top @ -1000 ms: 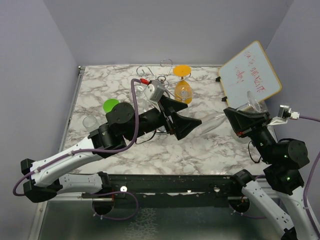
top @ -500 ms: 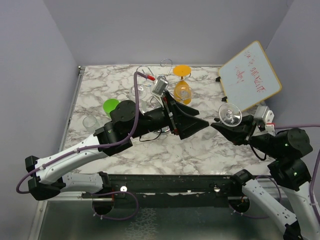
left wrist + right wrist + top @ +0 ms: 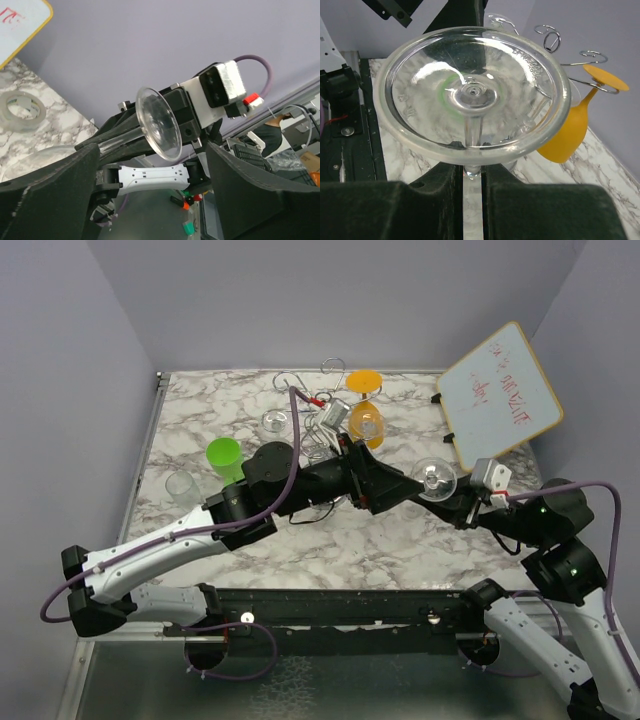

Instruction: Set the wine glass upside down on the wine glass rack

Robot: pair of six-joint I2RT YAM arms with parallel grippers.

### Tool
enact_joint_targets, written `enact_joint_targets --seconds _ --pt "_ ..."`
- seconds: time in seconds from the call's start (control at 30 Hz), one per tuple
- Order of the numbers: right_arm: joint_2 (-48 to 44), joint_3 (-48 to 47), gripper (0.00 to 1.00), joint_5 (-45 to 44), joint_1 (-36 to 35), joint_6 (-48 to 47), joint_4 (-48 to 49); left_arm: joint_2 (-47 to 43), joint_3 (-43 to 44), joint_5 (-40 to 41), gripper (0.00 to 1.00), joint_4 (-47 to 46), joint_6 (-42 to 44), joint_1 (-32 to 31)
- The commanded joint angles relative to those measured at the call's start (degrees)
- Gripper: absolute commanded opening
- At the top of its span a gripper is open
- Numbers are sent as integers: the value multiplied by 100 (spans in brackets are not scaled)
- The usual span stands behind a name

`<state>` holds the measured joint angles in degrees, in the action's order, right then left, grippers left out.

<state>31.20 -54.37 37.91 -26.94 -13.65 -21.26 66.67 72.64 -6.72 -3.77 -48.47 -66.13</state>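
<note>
While the grey-veined marble table (image 3: 200, 410) fills the middle of the overhead view, a white dry-erase board with a yellow frame (image 3: 500, 390) leans at its far right corner. Both arms reach over the table and meet near its centre. The left gripper (image 3: 398, 490) points right with its black padded fingers spread wide, and in its wrist view the round foot of the glass shows between them; whether the pads touch it cannot be told. The right gripper (image 3: 472, 185) points left, its fingers pressed narrowly together on the stem.

Behind the left arm, at the far middle of the table, stands the shiny chrome wire wine glass rack (image 3: 331, 361), its curled arms spreading at the top and its base hidden. The clear wine glass (image 3: 437, 478) is held in the air between the two grippers, roughly upside down with its round foot up, nearer than the rack and apart from it. An orange wine glass (image 3: 366, 425) hangs upside down from one rack arm. A bright green cup (image 3: 224, 457) stands left of the arms, with a small clear tumbler (image 3: 181, 483) just beside it.
</note>
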Motion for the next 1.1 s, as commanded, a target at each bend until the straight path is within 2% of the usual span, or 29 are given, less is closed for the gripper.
enact_joint_targets --seconds 0.0,0.43,0.7,0.83,0.93,1.07 --pt "-13 83 1 325 -4 -335 -12 167 145 235 81 368 -261 52" --pt "174 95 1 504 -10 -712 -437 373 -4 -562 44 75 -892 405" --pt "193 185 1 549 -4 -731 -400 432 -126 -957 14 -80 -1102 487" --pt "174 293 1 568 -6 -590 -232 457 -124 -1160 13 -32 -1073 491" --pt "150 356 1 568 -9 -544 -139 510 -90 -1368 17 21 -1011 487" --pt "116 415 1 536 -11 -495 -95 502 -45 -1547 16 68 -910 489"
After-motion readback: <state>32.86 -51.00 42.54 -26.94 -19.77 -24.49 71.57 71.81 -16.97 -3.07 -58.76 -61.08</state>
